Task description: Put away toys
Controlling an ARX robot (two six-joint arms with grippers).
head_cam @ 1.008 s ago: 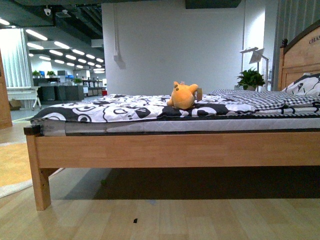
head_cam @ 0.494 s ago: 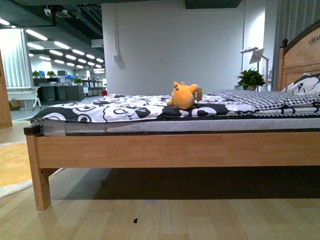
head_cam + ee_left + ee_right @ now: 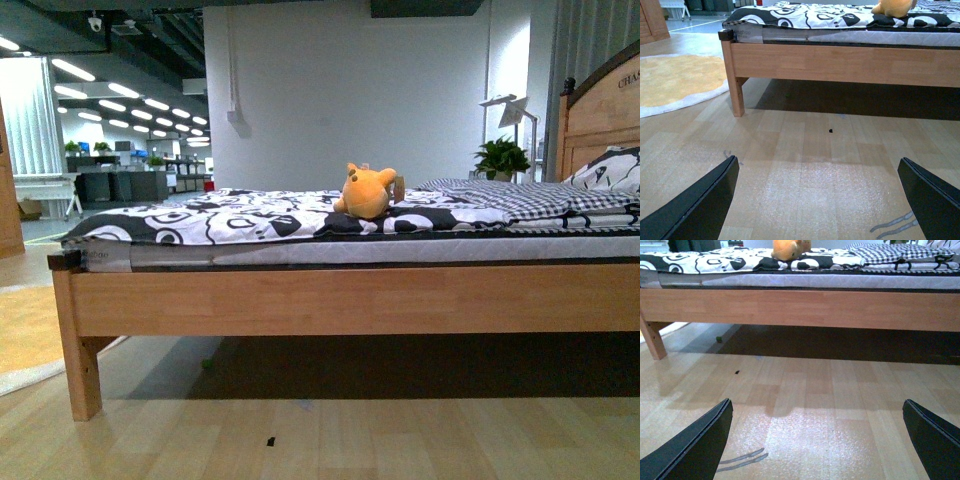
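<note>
One plush toy (image 3: 366, 192) tops the bed (image 3: 330, 300) (cropped in wrist views).

The plush toy (image 3: 366, 192) lies on the bed (image 3: 350, 300) near the middle of its length, with the pillow (image 3: 610, 170) and headboard (image 3: 600, 110) at the right end, the potted plant (image 3: 501, 157) behind the bed toward that end, and the rug (image 3: 25, 335) on the floor (image 3: 350, 440) left of the bed's corner leg (image 3: 82, 370).

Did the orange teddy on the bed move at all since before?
No. The orange plush toy sits in the same place on the black-and-white bedspread, just as far left of the potted plant as before.
</note>
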